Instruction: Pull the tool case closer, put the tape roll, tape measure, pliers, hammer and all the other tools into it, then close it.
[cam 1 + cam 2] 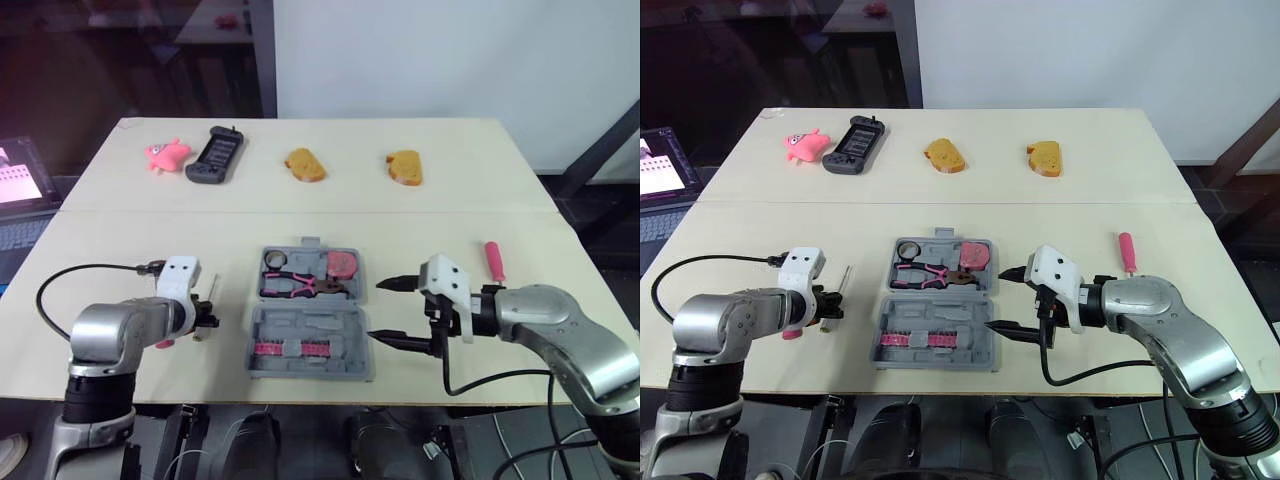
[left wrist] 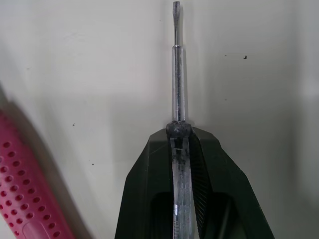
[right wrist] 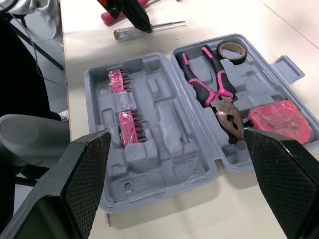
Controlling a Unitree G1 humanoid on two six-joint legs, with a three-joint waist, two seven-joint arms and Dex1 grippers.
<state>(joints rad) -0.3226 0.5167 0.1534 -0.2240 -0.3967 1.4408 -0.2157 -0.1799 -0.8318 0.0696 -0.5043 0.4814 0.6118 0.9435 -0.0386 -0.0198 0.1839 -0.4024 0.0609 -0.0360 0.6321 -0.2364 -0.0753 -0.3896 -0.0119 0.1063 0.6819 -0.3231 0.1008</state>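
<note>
Left gripper (image 2: 178,132) is clamped on the clear handle of a slim screwdriver (image 2: 177,74), low over the desk (image 1: 450,190), just left of the tool case (image 1: 350,340). Right gripper (image 1: 390,312) is spread wide and empty, its fingertips just beside the case's right edge.

Risks as I see them:
- I'm pinching the clear handle at its shaft end. I'd expect it to pivot or slide in the pads on the lift, then drop short of the case.
- If it rotates, the tip comes in skewed and won't seat in its moulded slot. Anything proud of the tray will likely block the lid.
- A pink dotted handle (image 2: 25,184) lies right beside my left gripper, near the desk's front edge. A sloppy swing could knock it off.
- My open right fingers sit close to the case wall, so a careless move there would shove the case and spoil the left arm's aim.

Case state: grey moulded plastic, open flat between my arms near the front edge, so it looks pulled in already. The far half holds the pliers (image 1: 300,287), tape roll (image 1: 274,260) and pink tape measure (image 1: 343,264). The near half has pink bit holders and empty slots. Another pink screwdriver (image 1: 494,262) lies on the desk, right of the case and apart from it. Case looks light, so it will likely skid if pushed.
</note>
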